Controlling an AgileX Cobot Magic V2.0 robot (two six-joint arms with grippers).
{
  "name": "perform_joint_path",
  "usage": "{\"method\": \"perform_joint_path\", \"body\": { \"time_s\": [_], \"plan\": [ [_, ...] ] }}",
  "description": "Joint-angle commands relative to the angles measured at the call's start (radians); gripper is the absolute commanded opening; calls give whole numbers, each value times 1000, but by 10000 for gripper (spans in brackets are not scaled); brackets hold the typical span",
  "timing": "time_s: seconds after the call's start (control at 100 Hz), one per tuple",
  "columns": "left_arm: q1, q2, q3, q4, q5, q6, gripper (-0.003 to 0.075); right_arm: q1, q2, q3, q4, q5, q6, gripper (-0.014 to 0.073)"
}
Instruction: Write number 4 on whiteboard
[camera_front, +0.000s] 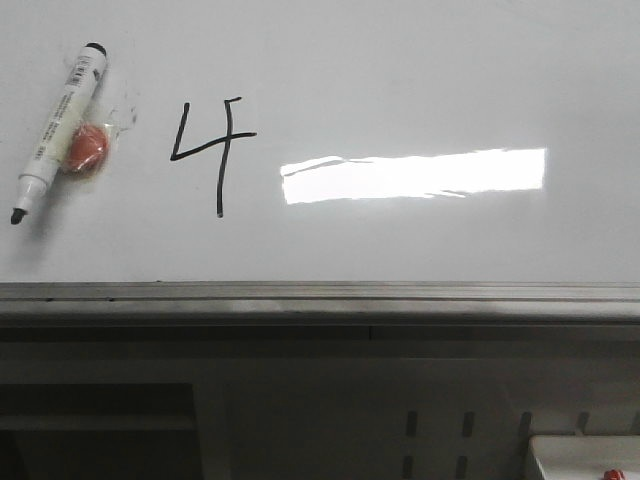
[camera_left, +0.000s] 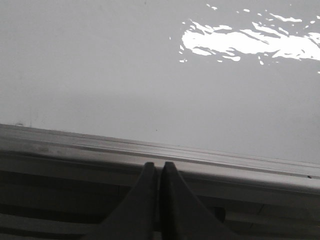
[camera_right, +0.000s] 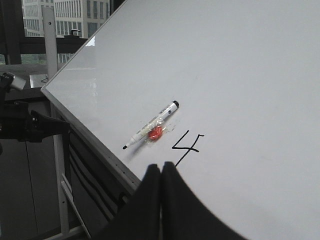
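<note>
A black hand-drawn number 4 (camera_front: 213, 150) stands on the whiteboard (camera_front: 400, 70), left of the bright light reflection. It also shows in the right wrist view (camera_right: 188, 145), just beyond my right gripper (camera_right: 161, 165), which is shut and empty above the board's lower part. A white marker (camera_front: 60, 130) with a black cap and bare tip lies on the board left of the 4, with an orange-red lump (camera_front: 86, 148) against it. My left gripper (camera_left: 156, 165) is shut and empty, at the board's grey edge rail (camera_left: 75, 145). Neither gripper shows in the front view.
The grey metal rail (camera_front: 320, 300) runs along the board's near edge, with a dark frame below. A white box corner (camera_front: 585, 455) sits low at the right. In the right wrist view a stand post (camera_right: 50, 60) and dark equipment (camera_right: 25, 125) lie beyond the board's corner.
</note>
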Motion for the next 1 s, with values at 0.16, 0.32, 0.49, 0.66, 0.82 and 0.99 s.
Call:
{"method": "perform_joint_path", "body": {
  "time_s": [0.16, 0.32, 0.49, 0.66, 0.82, 0.99],
  "plan": [
    [3, -26, 35, -10, -30, -7, -20, -9, 5, -24, -7, -99, -10, -55],
    [3, -26, 35, -10, -30, -7, -20, -75, 5, -22, -15, -113, -10, -55],
    [3, -26, 35, -10, -30, -7, -20, -308, 5, 20, -15, -157, -10, -55],
    [3, -26, 35, -10, -30, -7, -20, -599, -20, 80, -15, -143, -10, -55],
    [3, -26, 35, -10, -30, -7, -20, -742, -83, 172, -60, -140, -10, -55],
    [3, -26, 35, -10, -30, -7, -20, -820, -222, 297, -62, -128, 20, -55]
  ]
}}
